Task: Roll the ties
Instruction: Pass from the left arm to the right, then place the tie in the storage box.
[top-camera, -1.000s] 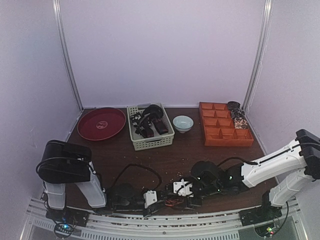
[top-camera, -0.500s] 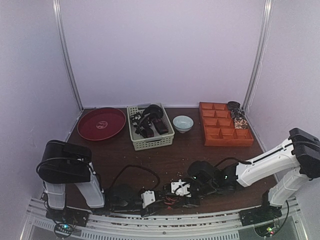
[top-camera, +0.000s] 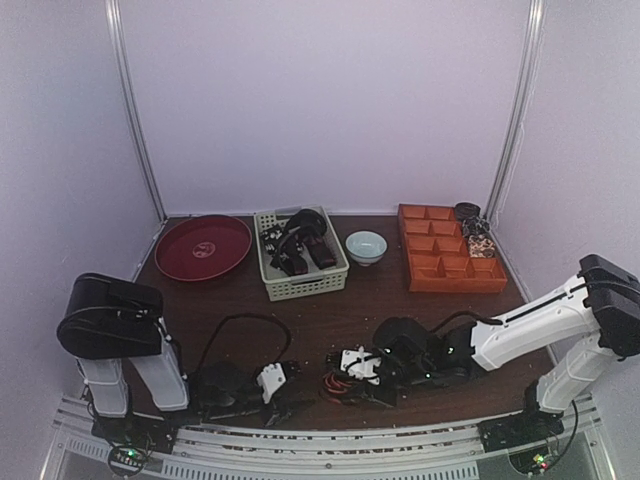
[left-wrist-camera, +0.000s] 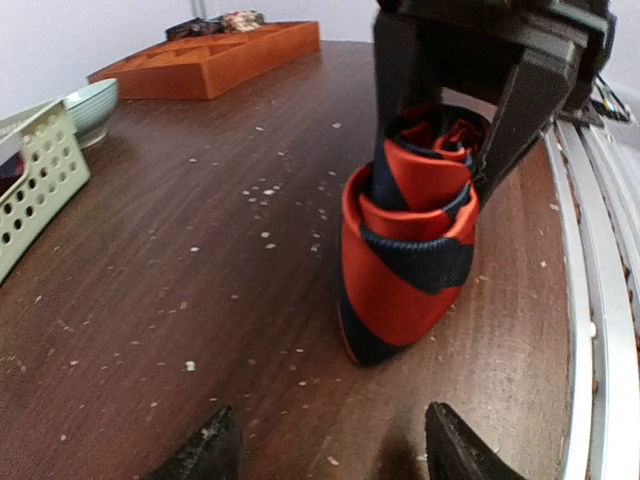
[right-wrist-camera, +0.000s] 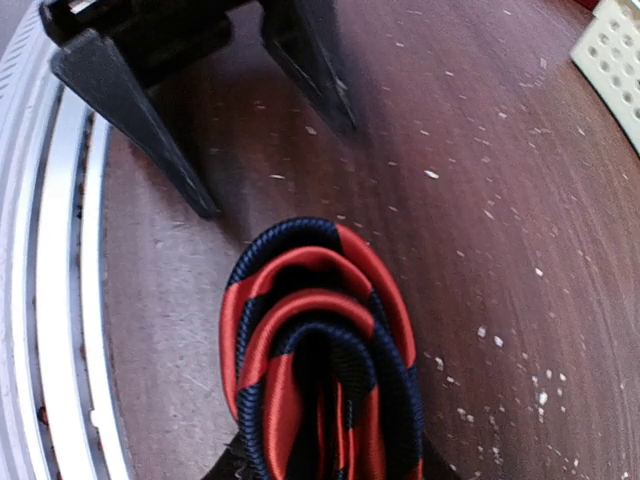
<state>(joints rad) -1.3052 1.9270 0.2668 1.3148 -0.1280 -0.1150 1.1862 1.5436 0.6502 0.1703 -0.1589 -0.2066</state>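
Our right pincer (left-wrist-camera: 440, 168) had clamped onto the rolled striped tie (left-wrist-camera: 400, 270), while our left pincer (right-wrist-camera: 275, 165) had let go and backed away, released and empty. The roll stood by the middle of the tabletop's (left-wrist-camera: 150, 250) near edge, so we judged the handover done.

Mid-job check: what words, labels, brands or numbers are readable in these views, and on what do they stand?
None can be read in any view.
red plate: a faint mark at its centre, too blurred to read.
striped tie, orange tray, basket: no lettering visible.
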